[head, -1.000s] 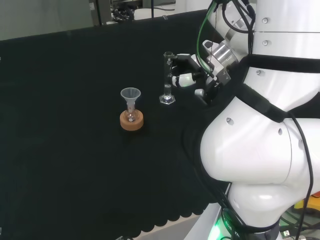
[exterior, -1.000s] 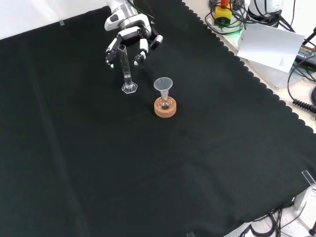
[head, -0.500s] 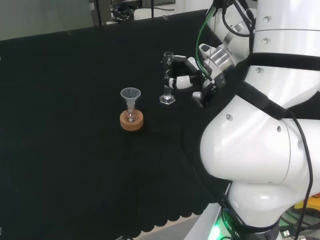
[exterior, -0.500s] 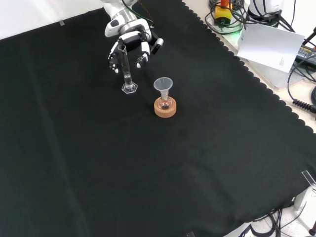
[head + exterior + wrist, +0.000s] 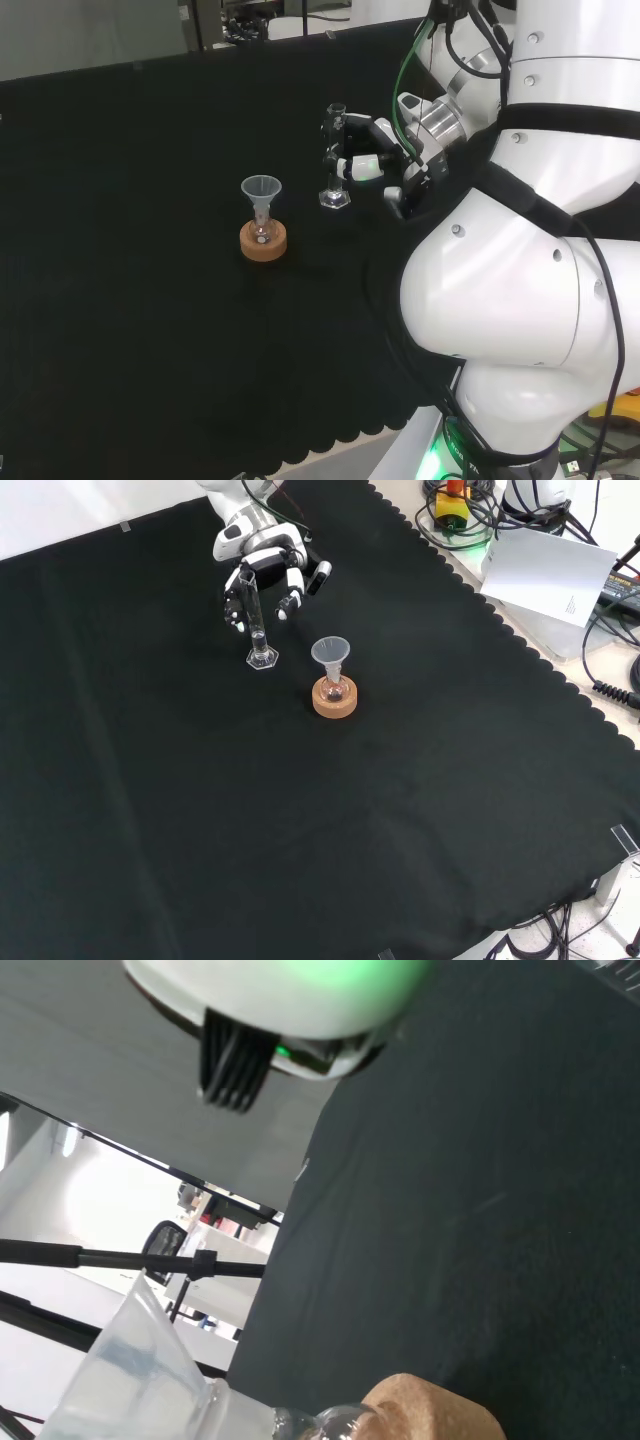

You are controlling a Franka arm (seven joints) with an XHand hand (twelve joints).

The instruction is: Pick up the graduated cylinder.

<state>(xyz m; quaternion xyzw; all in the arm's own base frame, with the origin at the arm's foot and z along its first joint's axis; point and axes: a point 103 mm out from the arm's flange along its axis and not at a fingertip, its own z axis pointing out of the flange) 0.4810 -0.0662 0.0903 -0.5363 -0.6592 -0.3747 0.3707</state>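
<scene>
The graduated cylinder (image 5: 334,190) is a thin clear tube on a hexagonal foot, standing upright on the black cloth (image 5: 130,150). In the front view the cylinder (image 5: 258,635) rises in front of the hand. The black and white hand (image 5: 372,152) is just right of the tube's upper part in the head view. Its fingers reach to either side of the tube, spread and only slightly bent. I see no finger curled round the glass. From the front, the hand (image 5: 264,558) hangs over the cylinder's top, fingers pointing down.
A clear funnel (image 5: 261,190) sits in a small flask on a cork ring (image 5: 263,240), left of the cylinder in the head view. The wrist view has the funnel (image 5: 125,1375) and cork ring (image 5: 430,1415) close by. Cables and a paper sheet (image 5: 550,570) lie beyond the cloth's scalloped edge.
The hand has hardly moved, and its fingers still flank the tube's upper part. The cylinder, funnel and cork ring have not moved.
</scene>
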